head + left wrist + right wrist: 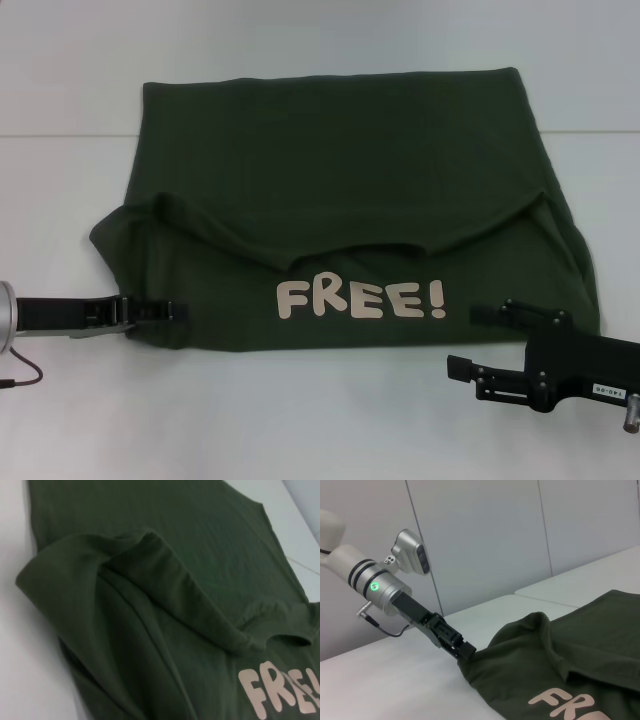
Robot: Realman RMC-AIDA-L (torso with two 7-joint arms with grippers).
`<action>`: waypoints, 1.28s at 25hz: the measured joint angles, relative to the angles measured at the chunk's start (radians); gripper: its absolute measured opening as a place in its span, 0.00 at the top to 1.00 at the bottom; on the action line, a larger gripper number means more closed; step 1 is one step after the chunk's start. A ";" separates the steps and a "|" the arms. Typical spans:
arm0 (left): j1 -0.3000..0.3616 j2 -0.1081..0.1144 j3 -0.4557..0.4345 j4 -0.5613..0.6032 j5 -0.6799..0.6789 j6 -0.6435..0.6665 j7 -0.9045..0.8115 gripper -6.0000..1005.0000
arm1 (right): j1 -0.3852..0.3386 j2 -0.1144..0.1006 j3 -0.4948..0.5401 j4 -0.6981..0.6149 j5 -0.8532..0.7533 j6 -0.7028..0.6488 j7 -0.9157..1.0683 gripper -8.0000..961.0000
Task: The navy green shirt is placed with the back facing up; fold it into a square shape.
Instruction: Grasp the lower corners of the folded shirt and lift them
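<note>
The navy green shirt (330,170) lies flat on the white table, and it also shows in the left wrist view (200,555) and the right wrist view (590,645). Its collar end is folded over toward the far edge, so the pale "FREE!" lettering (360,299) faces up. My left gripper (170,311) is closing on the shirt's near left corner, low at the table; the right wrist view shows it too (465,651). My right gripper (462,338) is open at the shirt's near right corner, with one finger over the cloth and the other over the table.
The white table (300,420) runs all around the shirt, with a seam line across it at the back. A pale panelled wall (485,540) stands behind the left arm.
</note>
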 joint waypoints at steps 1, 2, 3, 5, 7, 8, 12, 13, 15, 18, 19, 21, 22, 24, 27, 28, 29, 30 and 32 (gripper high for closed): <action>0.000 0.000 0.004 0.001 0.003 -0.004 -0.003 0.29 | 0.000 0.000 0.001 0.000 0.000 -0.001 0.000 0.10; 0.000 0.000 0.008 0.003 0.006 -0.009 -0.006 0.31 | -0.001 0.000 0.003 0.000 0.001 -0.001 0.001 0.10; 0.000 0.000 0.010 0.005 0.010 -0.015 -0.009 0.32 | -0.001 0.000 0.003 0.000 0.002 -0.001 0.001 0.10; 0.001 0.000 0.013 0.008 0.021 -0.024 -0.015 0.39 | -0.002 0.000 0.004 0.000 0.003 -0.002 0.001 0.10; 0.001 0.000 0.016 0.009 0.035 -0.026 -0.016 0.49 | -0.003 0.000 0.004 0.000 0.004 -0.003 0.001 0.10; 0.000 0.000 0.017 0.009 0.039 -0.027 -0.016 0.54 | -0.003 0.000 0.004 0.000 0.004 -0.003 0.002 0.10; 0.000 0.000 0.018 0.009 0.044 -0.030 -0.017 0.66 | -0.003 0.000 0.006 -0.004 0.005 -0.003 0.007 0.10; -0.001 0.000 0.018 0.009 0.044 -0.030 -0.017 0.69 | -0.003 -0.001 0.007 -0.008 0.005 -0.004 0.017 0.10; -0.001 0.000 0.018 0.010 0.045 -0.030 -0.017 0.73 | -0.003 -0.005 0.011 -0.019 0.007 -0.010 0.051 0.10; -0.003 0.000 0.018 0.011 0.045 -0.028 -0.015 0.80 | -0.002 -0.015 0.032 -0.075 0.009 -0.035 0.170 0.10; -0.005 0.000 0.018 0.011 0.045 -0.026 -0.013 0.82 | -0.002 -0.016 0.035 -0.102 0.007 -0.038 0.217 0.10; -0.007 0.001 0.018 0.011 0.045 -0.024 -0.011 0.87 | 0.001 -0.026 0.041 -0.190 -0.001 -0.029 0.384 0.10; -0.008 0.001 0.018 0.011 0.045 -0.023 -0.010 0.90 | 0.004 -0.032 0.038 -0.239 -0.015 -0.014 0.476 0.10; -0.010 0.003 0.018 0.011 0.045 -0.021 -0.010 0.95 | 0.020 -0.056 0.025 -0.344 -0.080 0.021 0.712 0.10; -0.013 0.005 0.019 0.011 0.045 -0.018 -0.010 0.98 | 0.073 -0.109 0.002 -0.454 -0.240 0.025 1.043 0.10; -0.014 0.005 0.020 0.011 0.045 -0.016 -0.010 0.98 | 0.098 -0.130 -0.006 -0.474 -0.297 0.014 1.155 0.11; -0.015 0.006 0.019 0.011 0.046 -0.014 -0.010 0.98 | 0.124 -0.150 -0.010 -0.482 -0.357 -0.007 1.242 0.11; -0.016 0.006 0.020 0.011 0.045 -0.011 -0.010 0.98 | 0.147 -0.164 -0.011 -0.484 -0.401 -0.025 1.304 0.11; -0.017 0.007 0.020 0.011 0.045 -0.007 -0.010 0.98 | 0.194 -0.181 -0.010 -0.482 -0.484 -0.074 1.396 0.11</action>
